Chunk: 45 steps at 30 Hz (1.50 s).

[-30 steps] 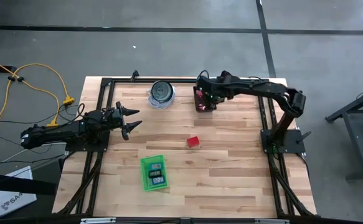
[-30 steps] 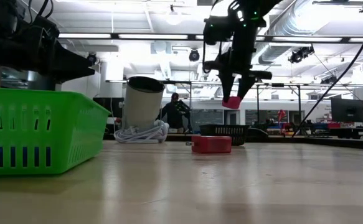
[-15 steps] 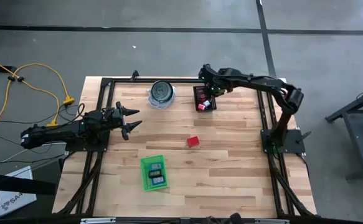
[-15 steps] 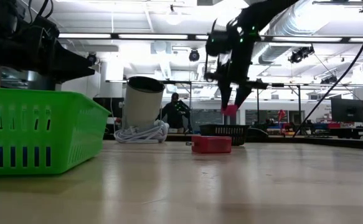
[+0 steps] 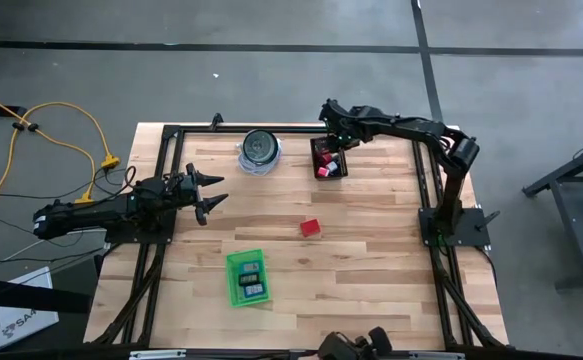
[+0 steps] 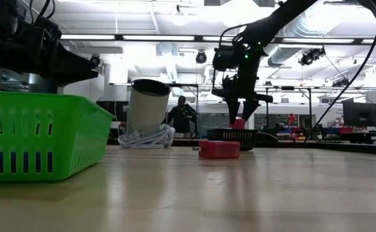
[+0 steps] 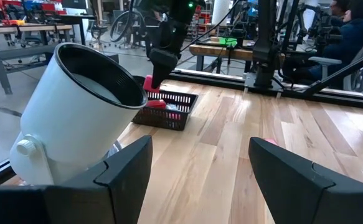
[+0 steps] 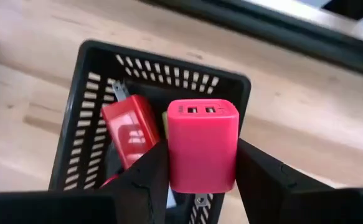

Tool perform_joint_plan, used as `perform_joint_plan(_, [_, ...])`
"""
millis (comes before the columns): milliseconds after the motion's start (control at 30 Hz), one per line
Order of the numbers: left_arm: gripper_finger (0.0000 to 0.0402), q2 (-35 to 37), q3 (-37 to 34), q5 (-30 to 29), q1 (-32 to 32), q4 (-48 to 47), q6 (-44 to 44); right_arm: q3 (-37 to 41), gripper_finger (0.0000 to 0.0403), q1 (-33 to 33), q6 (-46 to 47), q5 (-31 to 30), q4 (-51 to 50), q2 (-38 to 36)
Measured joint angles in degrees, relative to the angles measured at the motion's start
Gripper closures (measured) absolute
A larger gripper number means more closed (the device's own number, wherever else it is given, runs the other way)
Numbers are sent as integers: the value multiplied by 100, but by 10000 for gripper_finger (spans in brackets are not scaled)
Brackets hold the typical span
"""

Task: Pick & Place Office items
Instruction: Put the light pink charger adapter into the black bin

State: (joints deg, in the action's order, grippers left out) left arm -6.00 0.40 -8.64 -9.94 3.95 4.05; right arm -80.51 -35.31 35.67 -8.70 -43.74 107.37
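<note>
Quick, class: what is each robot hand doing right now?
Left hand: open, empty.
Right hand: closed on a pink-red plastic USB charger block, above the black slotted basket.

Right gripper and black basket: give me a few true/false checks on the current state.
1. The right gripper is shut on a pink-red USB charger block. True.
2. The black basket is empty. False: a red charger already lies inside it.
3. The held block hangs above the black basket. True.
4. The left gripper holds the red block on the table. False: its fingers are open and empty, and the block lies apart from it on the wood.
5. The green tray sits at the far edge beside the basket. False: it sits nearer the front edge, apart from the basket.
</note>
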Motion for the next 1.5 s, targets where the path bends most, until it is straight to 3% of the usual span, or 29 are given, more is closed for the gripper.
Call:
perform_joint_plan(1067, [143, 0, 0, 2, -2, 0, 0, 0, 260, 129, 47, 166, 236, 352])
perform_joint_plan(1500, [143, 0, 0, 0, 0, 1, 0, 0, 216, 129, 32, 164, 249, 352])
